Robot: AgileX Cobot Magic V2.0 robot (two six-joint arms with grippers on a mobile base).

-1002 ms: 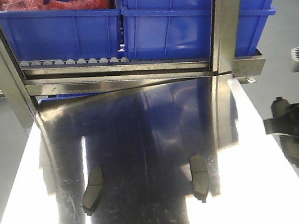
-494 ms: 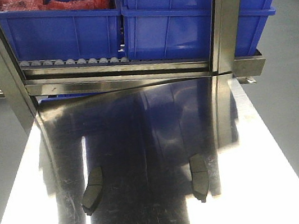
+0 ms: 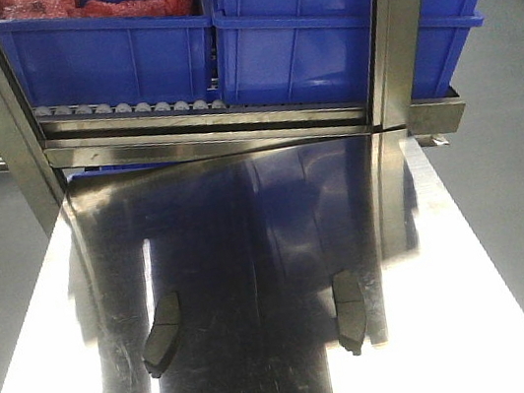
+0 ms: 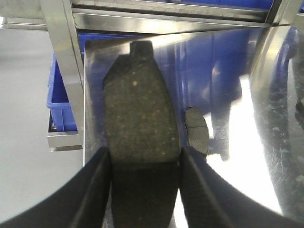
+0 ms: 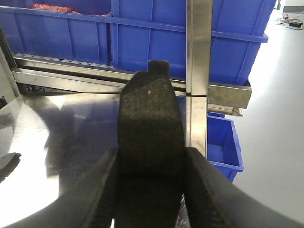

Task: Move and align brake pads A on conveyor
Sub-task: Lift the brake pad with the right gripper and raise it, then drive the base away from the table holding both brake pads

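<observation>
Right tool (image 5: 149,156) exited front view, clamping one pad (image 5: 149,109); left tool (image 4: 142,154), another (image 4: 137,109); two pads (image 3: 162,334) (image 3: 349,312) lie free.

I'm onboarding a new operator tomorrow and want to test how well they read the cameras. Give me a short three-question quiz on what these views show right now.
1. True or false: the two brake pads lying on the steel tabletop touch each other.
2. What does the left hand grip? A) nothing B) a brake pad C) a screwdriver
3. Fill in: the right hand is shut on a ____.

Key: 1 false, they lie well apart; 2 B; 3 brake pad.
</observation>
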